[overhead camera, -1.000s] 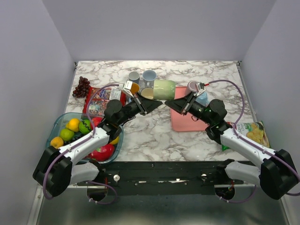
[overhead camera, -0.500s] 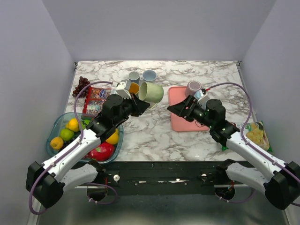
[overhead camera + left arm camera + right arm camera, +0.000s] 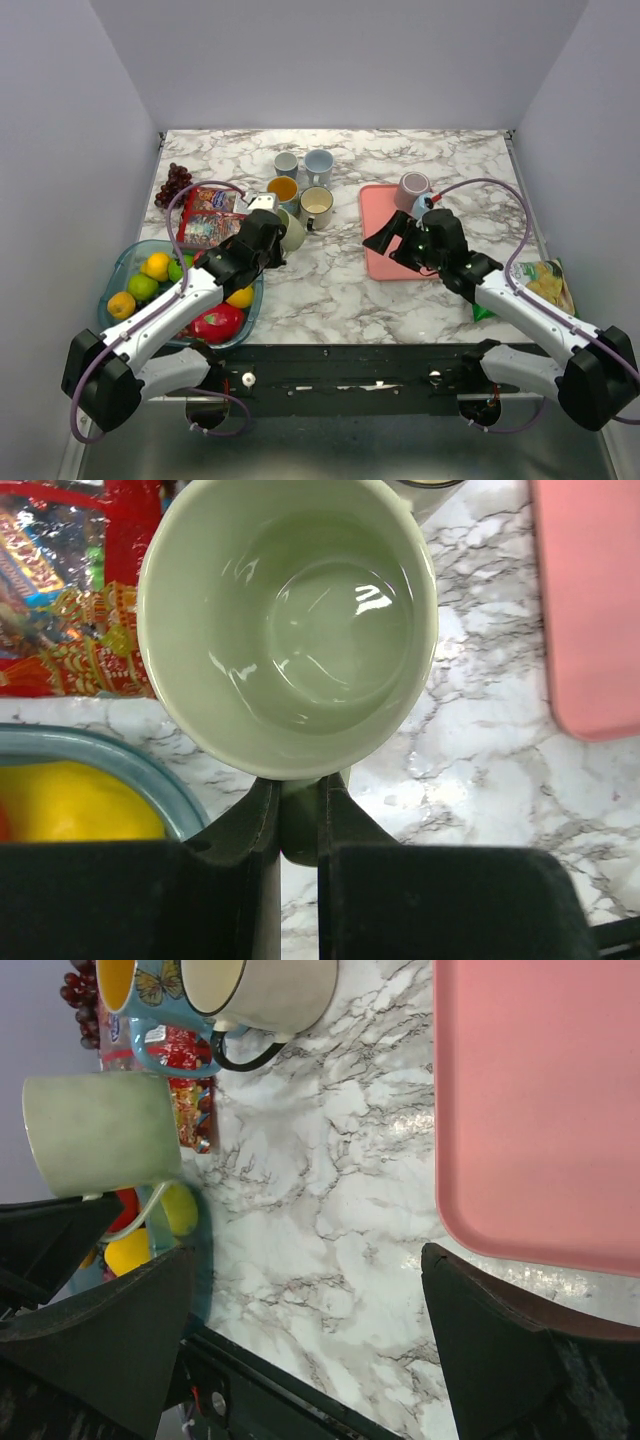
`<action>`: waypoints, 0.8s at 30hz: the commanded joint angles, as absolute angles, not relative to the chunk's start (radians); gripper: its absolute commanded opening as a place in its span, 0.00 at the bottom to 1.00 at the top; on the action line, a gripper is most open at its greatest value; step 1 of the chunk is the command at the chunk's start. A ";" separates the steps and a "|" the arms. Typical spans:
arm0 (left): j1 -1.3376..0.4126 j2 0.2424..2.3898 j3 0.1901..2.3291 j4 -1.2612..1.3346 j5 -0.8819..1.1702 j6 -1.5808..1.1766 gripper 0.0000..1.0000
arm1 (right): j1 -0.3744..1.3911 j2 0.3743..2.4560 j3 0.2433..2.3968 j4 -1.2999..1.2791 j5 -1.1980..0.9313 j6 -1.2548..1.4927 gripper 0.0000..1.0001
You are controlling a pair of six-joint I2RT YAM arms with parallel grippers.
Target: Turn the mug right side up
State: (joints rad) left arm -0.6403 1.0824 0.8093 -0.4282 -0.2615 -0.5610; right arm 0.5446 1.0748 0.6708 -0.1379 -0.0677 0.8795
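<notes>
Holds the green mug [image 3: 290, 630] by its handle with the left fingers [image 3: 298, 820], clenched on the loop from both sides, just beside the rim of the fruit bowl [image 3: 90, 742] and the snack packet [image 3: 208, 215]. Shows the mug's hollow straight into the left wrist view, with the mug still tilted, so reads as not yet the right way up. Cannot tell contact with the marble from a hover just above it. Pinches the handle rather than the wall, probably for a firm lever in rotating the cup and for a free mouth and base.

Spreads the right fingers [image 3: 308, 1260] wide with nothing between them, near the left edge of the pink tray [image 3: 385, 265] and well apart from the mug. Looks like a released, stand-off posture, clear of the carrying arm.

Sets the mug in front of the cream mug [image 3: 316, 203] and the orange-lined mug [image 3: 283, 189], both upright, with two small mugs [image 3: 319, 162] farther back and a pink mug [image 3: 412, 187] on the tray's far corner. Seems to aim at joining that upright group.

Judges the step in hand as the set-down: lower to a flat seat on the tabletop, then loosen the pinch on the handle. Risks a tip toward the bowl or the cream mug with a release while tilted or off the surface
</notes>
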 commanded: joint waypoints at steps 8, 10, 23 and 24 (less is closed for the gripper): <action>-0.653 1.221 0.828 -0.442 -0.408 -0.578 0.00 | 0.548 1.131 0.741 -0.218 -0.011 0.812 1.00; -0.653 1.239 0.824 -0.437 -0.419 -0.578 0.00 | 0.548 1.138 0.750 -0.238 -0.005 0.792 1.00; -0.661 1.341 0.815 -0.390 -0.462 -0.535 0.00 | 0.548 1.129 0.778 -0.301 0.069 0.727 1.00; -0.660 1.350 0.816 -0.391 -0.466 -0.531 0.00 | 0.548 1.127 0.781 -0.307 0.087 0.723 1.00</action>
